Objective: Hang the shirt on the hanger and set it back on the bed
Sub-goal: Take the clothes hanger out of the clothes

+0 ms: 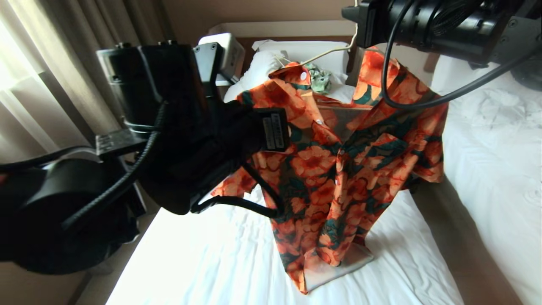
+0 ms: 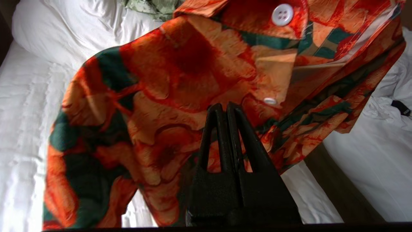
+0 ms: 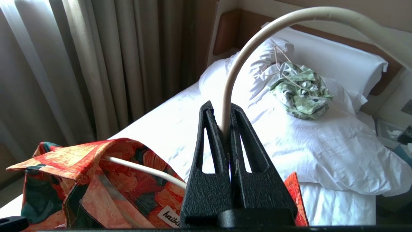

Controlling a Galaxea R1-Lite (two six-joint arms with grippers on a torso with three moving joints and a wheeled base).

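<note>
The orange-flowered shirt (image 1: 338, 169) hangs open-fronted from the cream hanger (image 1: 326, 53) above the bed (image 1: 211, 262), and its lower hem touches the sheet. My right gripper (image 3: 222, 111) is shut on the hanger's hook (image 3: 244, 54) and holds it up; one hanger arm (image 3: 141, 169) runs inside the shirt's shoulder (image 3: 80, 180). My left gripper (image 2: 224, 108) is shut, its tips close against the shirt's front (image 2: 161, 96) below the collar; I see no cloth between its fingers. In the head view the left arm (image 1: 182, 140) covers the shirt's left sleeve.
A crumpled pale green-and-white garment (image 3: 301, 90) with a thin hanger lies on the pillow (image 3: 322, 61) by the headboard. A second white bed (image 1: 495, 148) stands to the right across a narrow floor gap (image 1: 457, 237). Curtains (image 1: 51, 84) hang along the left.
</note>
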